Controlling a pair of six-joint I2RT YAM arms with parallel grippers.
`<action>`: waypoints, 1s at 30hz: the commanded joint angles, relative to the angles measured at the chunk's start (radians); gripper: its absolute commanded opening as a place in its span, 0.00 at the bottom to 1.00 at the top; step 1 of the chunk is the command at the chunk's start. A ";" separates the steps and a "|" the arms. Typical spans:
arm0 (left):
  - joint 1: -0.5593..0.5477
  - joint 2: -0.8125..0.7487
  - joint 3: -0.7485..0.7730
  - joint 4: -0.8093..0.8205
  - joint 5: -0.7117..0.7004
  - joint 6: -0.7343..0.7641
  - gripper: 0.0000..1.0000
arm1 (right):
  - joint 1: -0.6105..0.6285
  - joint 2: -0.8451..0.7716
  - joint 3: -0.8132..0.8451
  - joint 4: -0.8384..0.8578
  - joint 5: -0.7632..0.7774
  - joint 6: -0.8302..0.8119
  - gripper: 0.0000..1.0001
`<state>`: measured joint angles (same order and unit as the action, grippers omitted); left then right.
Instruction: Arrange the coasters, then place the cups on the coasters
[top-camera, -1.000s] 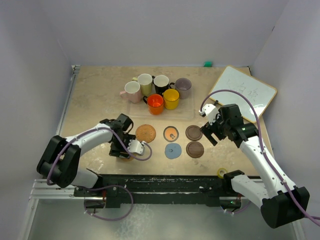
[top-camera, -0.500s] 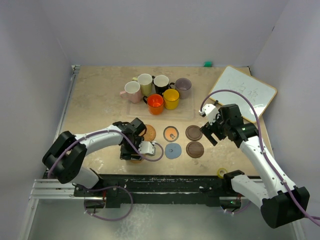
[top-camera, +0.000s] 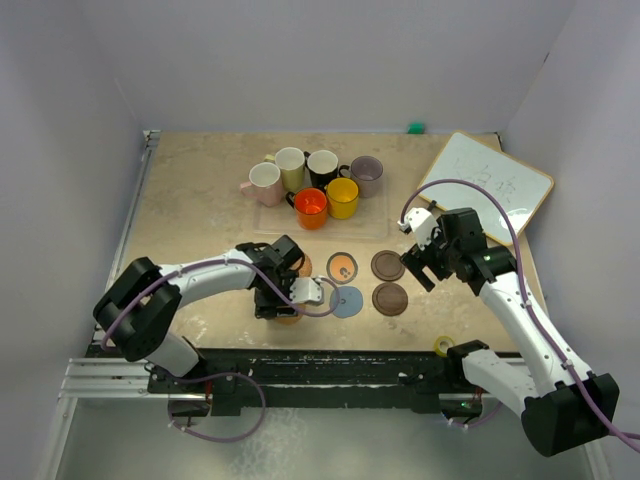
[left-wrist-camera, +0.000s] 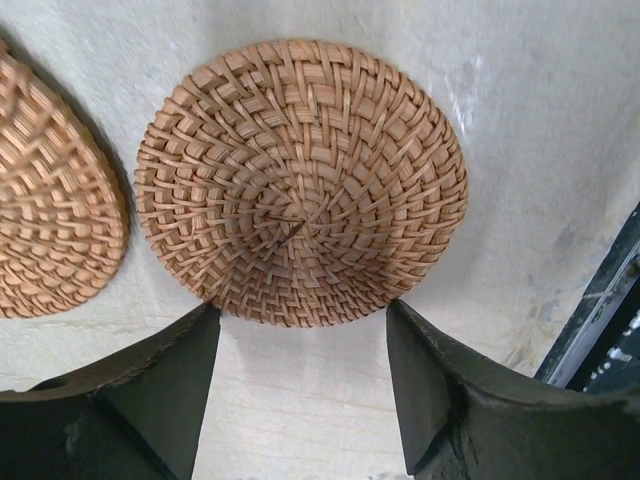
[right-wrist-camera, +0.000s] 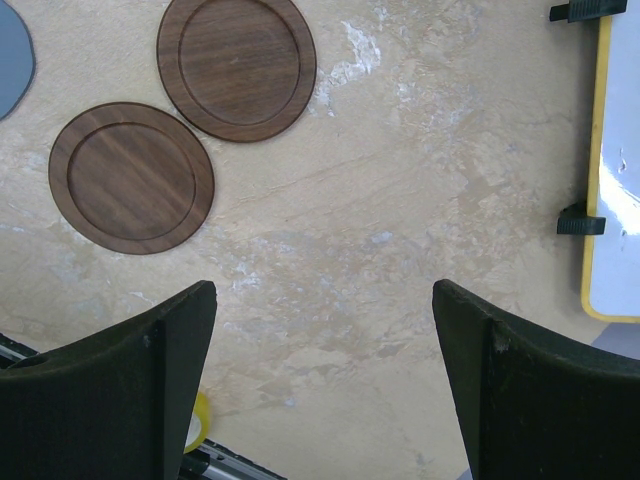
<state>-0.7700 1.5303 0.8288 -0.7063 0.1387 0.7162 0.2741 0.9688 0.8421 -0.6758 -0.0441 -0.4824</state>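
The top camera looks down from behind both arms over the whole table. The left wrist camera sits close above a woven coaster just ahead of the left gripper; the right wrist camera hangs higher, sharing two dark brown coasters with the top view.

Robotics lab test cell, plain white walls boxing in a beige table, metal mounting rail, small whiteboard
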 joint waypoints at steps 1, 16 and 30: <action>-0.023 0.045 0.018 0.087 0.131 -0.052 0.61 | 0.004 0.001 -0.003 -0.001 -0.010 -0.013 0.91; -0.029 0.025 0.024 0.038 0.099 -0.046 0.61 | 0.004 -0.002 -0.005 0.000 -0.011 -0.013 0.91; -0.028 -0.130 0.079 -0.071 0.125 0.027 0.64 | 0.003 0.008 0.003 0.016 0.005 -0.005 0.91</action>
<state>-0.7933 1.4559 0.8555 -0.7471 0.2127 0.7006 0.2741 0.9691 0.8421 -0.6754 -0.0433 -0.4828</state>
